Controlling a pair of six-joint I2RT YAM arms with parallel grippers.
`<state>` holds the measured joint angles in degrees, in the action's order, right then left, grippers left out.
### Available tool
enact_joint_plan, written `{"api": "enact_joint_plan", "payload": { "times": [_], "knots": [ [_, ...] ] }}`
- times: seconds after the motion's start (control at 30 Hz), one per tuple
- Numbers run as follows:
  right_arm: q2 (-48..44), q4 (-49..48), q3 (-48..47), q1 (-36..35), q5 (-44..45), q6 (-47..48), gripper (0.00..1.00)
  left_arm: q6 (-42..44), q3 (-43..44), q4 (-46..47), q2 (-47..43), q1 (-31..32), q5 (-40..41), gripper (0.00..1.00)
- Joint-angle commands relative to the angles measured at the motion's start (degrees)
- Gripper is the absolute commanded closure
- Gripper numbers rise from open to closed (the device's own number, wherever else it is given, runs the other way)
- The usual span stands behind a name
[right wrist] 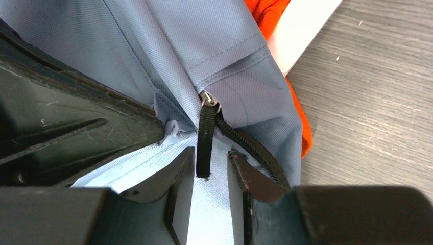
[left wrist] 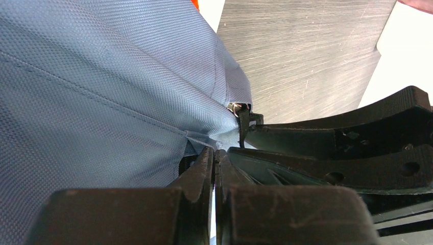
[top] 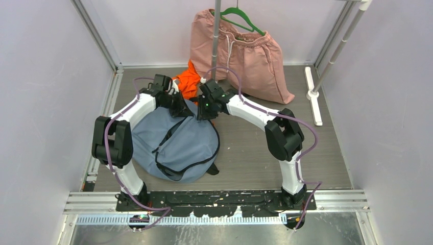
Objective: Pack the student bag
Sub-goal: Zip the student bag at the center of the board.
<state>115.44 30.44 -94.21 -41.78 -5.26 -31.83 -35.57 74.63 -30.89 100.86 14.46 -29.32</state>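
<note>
While the bag (top: 176, 143) lies left of centre in the top view on the desk (top: 255, 153), the left tool (left wrist: 214, 158) is closed, pinching a fold of its fabric beside the zipper end. The right tool (right wrist: 212, 166) stands slightly open around the zipper pull (right wrist: 206, 138), gripping nothing. Closing off-centre could let that thin strap slip; a hard tug might pull fabric from the left pinch.

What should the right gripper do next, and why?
Probably close the right gripper on the black zipper pull: the strap hangs between its open fingers, while the left gripper is shut, seemingly pinching the student bag fabric beside it.
</note>
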Motion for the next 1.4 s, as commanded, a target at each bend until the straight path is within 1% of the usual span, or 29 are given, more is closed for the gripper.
{"api": "enact_joint_plan", "payload": {
  "times": [0.0, 0.07, 0.1, 0.13, 0.17, 0.27, 0.43, 0.6, 0.83, 0.97, 1.17, 1.27, 1.37],
  "knots": [
    [1.0, -0.5, -4.0, -0.1, 1.9, 1.3, 0.67, -0.3, -0.1, 1.7, -1.7, 0.4, -4.1, 1.0],
    [1.1, -1.9, -3.9, -0.1, 1.7, 0.7, 0.78, -0.3, -0.3, 1.7, -1.7, 0.4, -4.1, 1.0],
    [1.1, -2.9, -3.7, -0.1, 1.3, 0.1, 0.9, -0.3, -0.3, 1.7, -1.8, 0.4, -4.3, 1.0],
    [1.2, -3.3, -3.6, -0.1, 0.7, -0.1, 0.98, -0.4, -0.4, 1.8, -1.8, 0.4, -4.5, 1.0],
    [1.2, -3.4, -3.6, -0.1, -0.1, -0.1, 0.99, -0.5, -0.6, 2.0, -1.9, 0.4, -4.7, 1.0],
    [0.0, -3.4, -2.1, 0.1, 0.6, 0.0, 0.99, -1.2, -1.2, 2.7, -2.7, 0.0, -4.8, 1.0],
    [-7.0, -6.8, 6.0, 2.0, 3.0, -1.0, 0.99, -1.3, -1.3, 2.8, -3.3, -1.4, -4.7, 1.0],
    [-10.2, -3.1, 8.9, 2.0, 2.3, 1.9, 0.99, -0.7, -0.4, 2.7, -2.9, -2.1, -5.4, 1.0],
    [-16.5, -3.1, 17.5, 2.0, 3.4, 2.4, 0.99, -0.8, 0.4, 2.2, -1.7, -2.7, -5.0, 1.0],
    [-20.5, -1.8, 23.7, 2.0, 2.2, 2.8, 0.99, -1.3, 0.1, 2.8, -1.5, -3.1, -5.6, 1.0],
    [-25.8, -3.9, 34.3, 2.0, -2.3, 1.2, 0.99, -2.6, 0.6, 4.6, -1.3, -3.3, -5.7, 1.0],
    [-27.2, -4.8, 37.1, 1.3, -5.6, 0.1, 0.99, -2.7, 1.9, 4.1, -1.3, -3.3, -5.1, 1.0],
    [-29.1, -4.0, 37.5, -0.1, -6.6, -0.4, 0.99, -2.1, 3.4, 2.4, -1.7, -3.6, -4.2, 1.0]
  ]
}}
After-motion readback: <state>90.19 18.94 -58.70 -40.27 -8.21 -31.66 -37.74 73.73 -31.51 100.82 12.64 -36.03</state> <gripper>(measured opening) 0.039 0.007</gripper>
